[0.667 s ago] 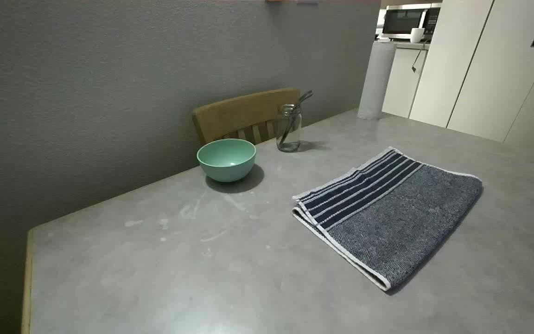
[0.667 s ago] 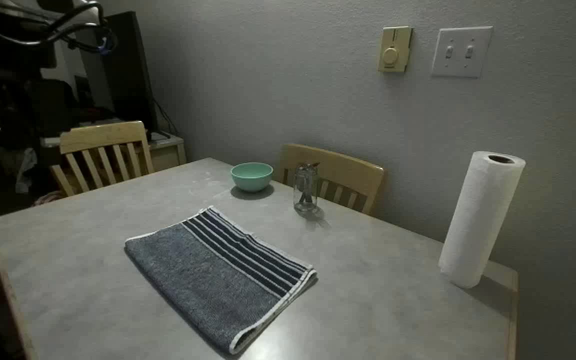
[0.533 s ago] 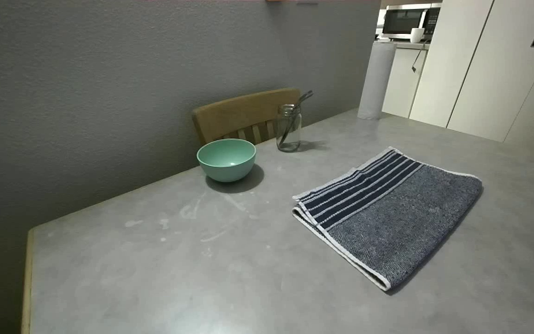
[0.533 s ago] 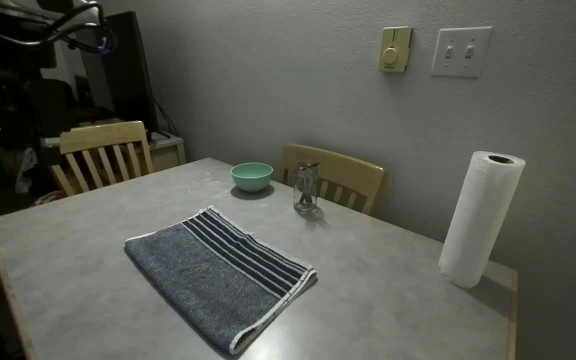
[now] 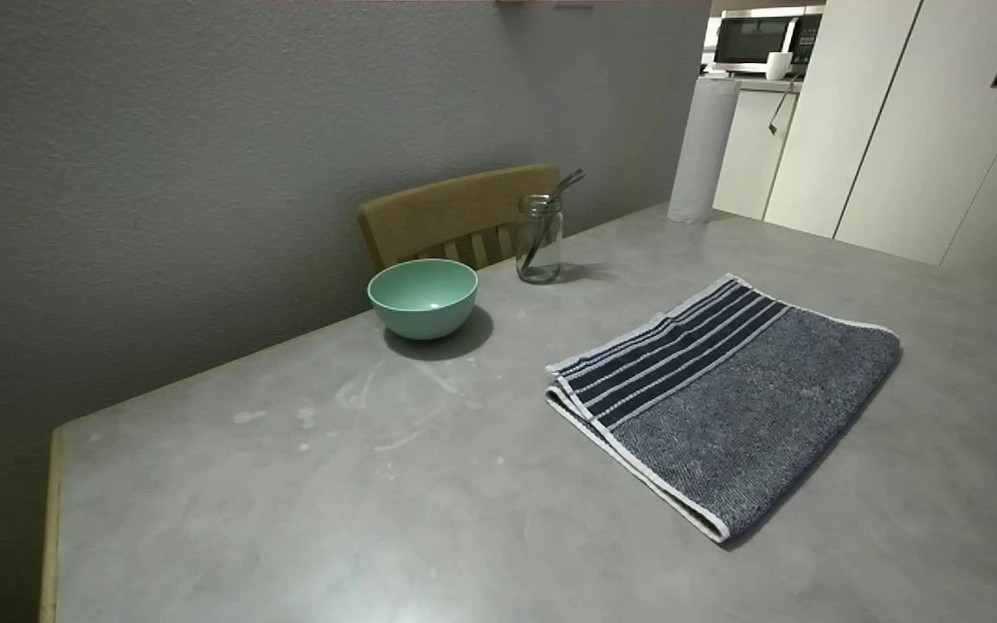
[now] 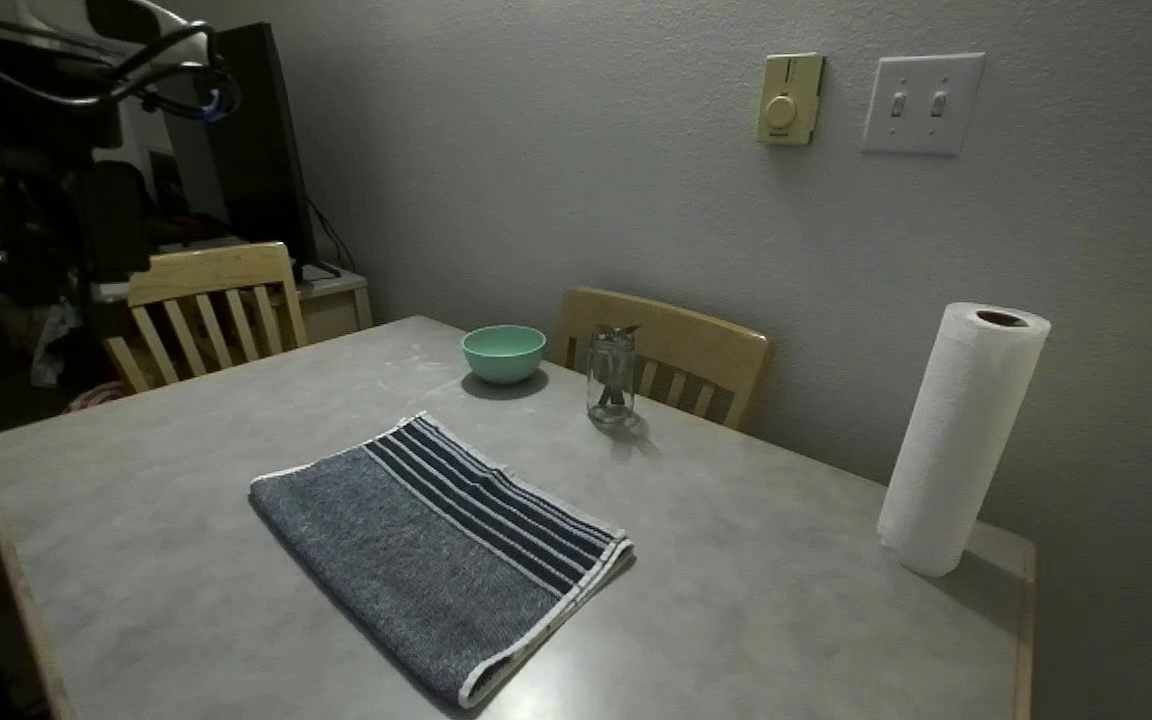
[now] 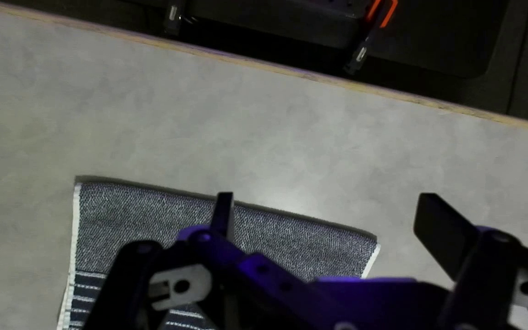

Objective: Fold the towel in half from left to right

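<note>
The towel [image 6: 431,555] lies folded on the table [image 6: 756,570], stripes [image 6: 494,498] on its far side, the teal bowl [image 6: 504,358] beyond — the gripper [image 7: 327,199] hangs high, its fingers [image 7: 442,229] apart.

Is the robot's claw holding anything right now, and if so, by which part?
Nothing is held: the gripper is wide open, and the towel lies on the table.

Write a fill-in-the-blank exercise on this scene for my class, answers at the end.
On the dark grey-blue cloth towel, the ____ end, not the plain one, is nearer the round teal bowl.
The clear glass jar sits in the gap ____ the bowl and the white cylindrical paper roll.
In the wrist view, the black two-fingered hand is not shut but ____.
Missing words: striped; between; open.
</note>
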